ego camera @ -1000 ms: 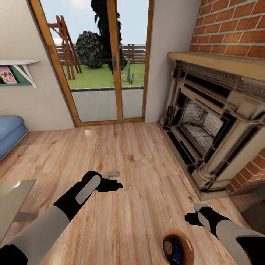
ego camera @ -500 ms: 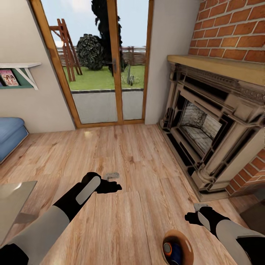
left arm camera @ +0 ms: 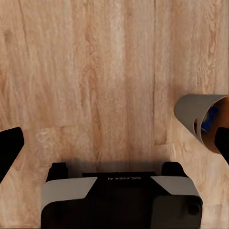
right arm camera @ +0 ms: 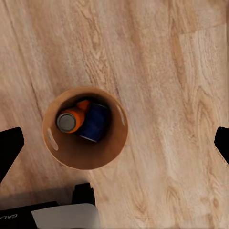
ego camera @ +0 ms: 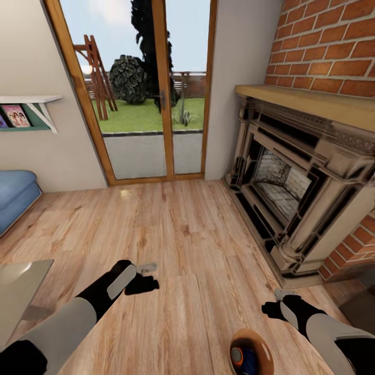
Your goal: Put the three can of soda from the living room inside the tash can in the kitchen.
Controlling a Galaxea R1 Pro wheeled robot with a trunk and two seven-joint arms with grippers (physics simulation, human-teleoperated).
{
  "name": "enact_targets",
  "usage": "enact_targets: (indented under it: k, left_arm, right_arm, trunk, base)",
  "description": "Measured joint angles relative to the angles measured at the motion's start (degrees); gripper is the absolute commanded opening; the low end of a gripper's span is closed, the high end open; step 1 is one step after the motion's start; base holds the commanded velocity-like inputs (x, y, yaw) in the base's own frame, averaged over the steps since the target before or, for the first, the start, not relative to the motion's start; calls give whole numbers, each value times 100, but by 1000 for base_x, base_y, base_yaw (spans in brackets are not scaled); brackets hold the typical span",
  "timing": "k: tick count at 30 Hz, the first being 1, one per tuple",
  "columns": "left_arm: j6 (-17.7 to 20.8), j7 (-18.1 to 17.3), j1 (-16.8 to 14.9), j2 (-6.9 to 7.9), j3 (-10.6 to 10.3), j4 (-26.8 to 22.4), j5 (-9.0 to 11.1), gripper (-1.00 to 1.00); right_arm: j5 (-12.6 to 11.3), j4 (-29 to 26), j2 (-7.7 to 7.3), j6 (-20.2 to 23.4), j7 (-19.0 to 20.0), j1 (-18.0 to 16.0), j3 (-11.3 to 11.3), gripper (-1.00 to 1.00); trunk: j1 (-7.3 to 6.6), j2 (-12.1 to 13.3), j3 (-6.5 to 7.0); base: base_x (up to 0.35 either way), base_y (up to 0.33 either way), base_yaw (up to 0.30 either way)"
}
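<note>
While the robot faces the glass doors [ego camera: 151, 94] and the fireplace [ego camera: 291, 182], the bin [ego camera: 263, 350] sits on the wood floor [ego camera: 198, 234] at five o'clock in the head view, just inside the right gripper [ego camera: 275, 308]. Looking down from the right wrist, the bin [right arm camera: 119, 138] lies straight below with its mouth up, an orange can [right arm camera: 69, 120] and a blue can [right arm camera: 94, 122] leaning side by side inside. Part of a third, orange can is visible behind them from here. The right jaws are spread wide, nothing between them. The left gripper [ego camera: 141, 284] is spread and empty too, with the bin's rim [left arm camera: 191, 107] off to one side. My read: the right arm is the nearer one. Compared with a second ago, the left arm has pulled back towards seven o'clock, and the camera has shifted slightly.
</note>
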Motion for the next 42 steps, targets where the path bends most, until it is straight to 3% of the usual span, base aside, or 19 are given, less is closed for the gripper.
enact_targets:
  k: [7,18,22,31,35,42]
  left_arm:
    - [-312,-231,34,-2,-365,666,1,100]
    - [-751,-440,215,-2,-719,1235,0,100]
    - [-868,-451,362,-2,-795,1406,1,100]
    - [-1438,-456,863,-2,-1083,1509,10,100]
    - [-1668,-481,1116,-1,-1126,1607,6,100]
    - [-2106,-877,1320,-2,-1154,2011,2,100]
  right_arm:
    - [2,-2,7,-87,0,27,0,100]
    - [9,28,-36,-93,-10,34,-3,100]
    - [7,52,-65,-93,-19,181,-7,100]
    - [0,64,-147,-118,-26,963,-11,100]
    - [-5,74,-172,-419,-26,1389,-15,100]
    - [-9,86,-237,-715,-26,1876,-16,100]
  trunk:
    - [-154,281,191]
    - [-395,722,475]
    - [-462,844,535]
    - [-462,844,538]
    - [-462,844,537]
    - [-462,844,538]
  base:
    - [0,0,0]
    - [0,0,0]
    - [0,0,0]
    - [0,0,0]
    - [0,0,0]
    - [0,0,0]
